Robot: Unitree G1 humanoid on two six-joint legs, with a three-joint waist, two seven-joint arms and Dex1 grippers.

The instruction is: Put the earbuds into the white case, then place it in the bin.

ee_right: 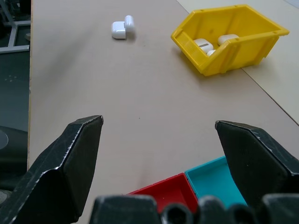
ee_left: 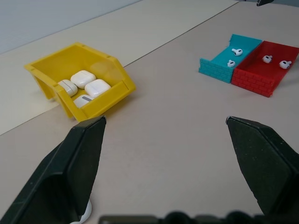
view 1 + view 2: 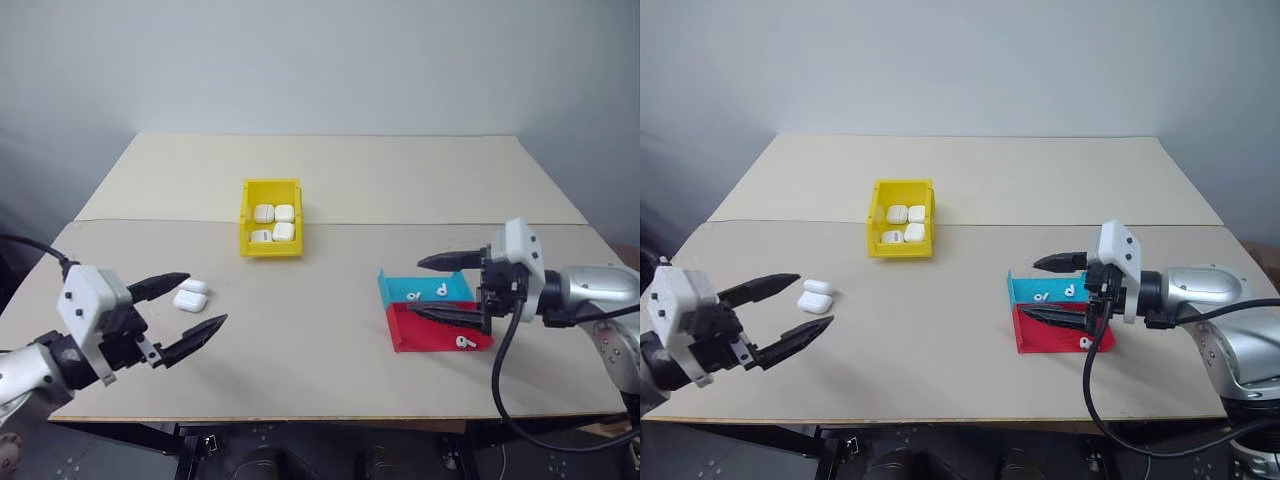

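White case (image 3: 190, 296) lying open on table (image 3: 330, 360) just beyond left gripper (image 3: 190, 306), fingers spread wide and empty, earbuds (image 3: 441, 290) in teal tray (image 3: 400, 292) and red tray (image 3: 412, 338) beneath open, empty right gripper (image 3: 432, 288), yellow bin (image 3: 247, 222) farther back

- The left gripper (image 2: 163, 140) has its two black fingers (image 2: 70, 172) spread wide, with nothing between them.
- The yellow bin (image 2: 110, 93) stands at about ten o'clock and holds four white cases (image 2: 98, 87).
- The teal tray (image 2: 219, 65) and the red tray (image 2: 257, 77) touch at about two o'clock; each holds two earbuds (image 2: 237, 51).
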